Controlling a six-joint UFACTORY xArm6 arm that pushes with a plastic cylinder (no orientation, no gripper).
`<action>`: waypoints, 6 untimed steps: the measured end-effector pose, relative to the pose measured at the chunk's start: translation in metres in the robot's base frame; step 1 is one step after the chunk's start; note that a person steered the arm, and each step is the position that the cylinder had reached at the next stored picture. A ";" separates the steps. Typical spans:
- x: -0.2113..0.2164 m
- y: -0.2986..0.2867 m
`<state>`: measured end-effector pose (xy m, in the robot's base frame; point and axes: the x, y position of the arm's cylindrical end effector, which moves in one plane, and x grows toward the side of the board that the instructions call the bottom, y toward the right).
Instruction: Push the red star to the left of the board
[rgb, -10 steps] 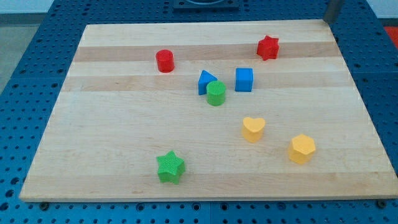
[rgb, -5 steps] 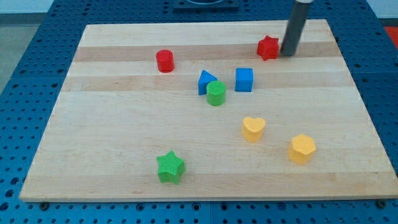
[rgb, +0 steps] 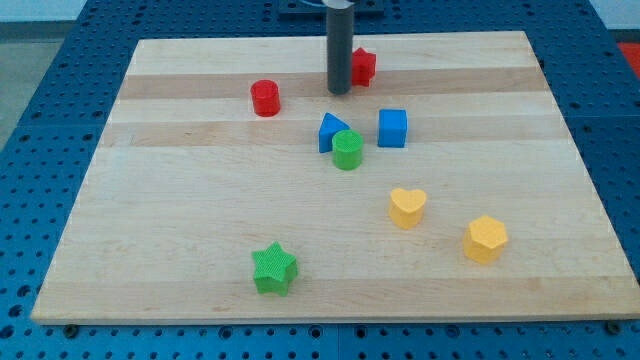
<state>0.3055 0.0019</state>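
The red star (rgb: 363, 66) lies near the board's top edge, a little right of centre. My tip (rgb: 339, 91) stands just left of the star, touching or almost touching it, and the rod hides the star's left part. The red cylinder (rgb: 265, 98) sits further left, apart from the tip.
A blue triangle block (rgb: 330, 130), a green cylinder (rgb: 347, 150) and a blue cube (rgb: 392, 128) cluster below the tip. A yellow heart (rgb: 407, 208) and a yellow hexagon (rgb: 486, 239) lie at lower right. A green star (rgb: 274, 269) lies near the bottom edge of the wooden board (rgb: 180, 200).
The rod came in from the top right, reached the star's right side, and the star slid left along the top. The tip now stands on the star's left.
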 end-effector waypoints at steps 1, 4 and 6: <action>0.000 0.006; 0.000 0.050; -0.007 0.077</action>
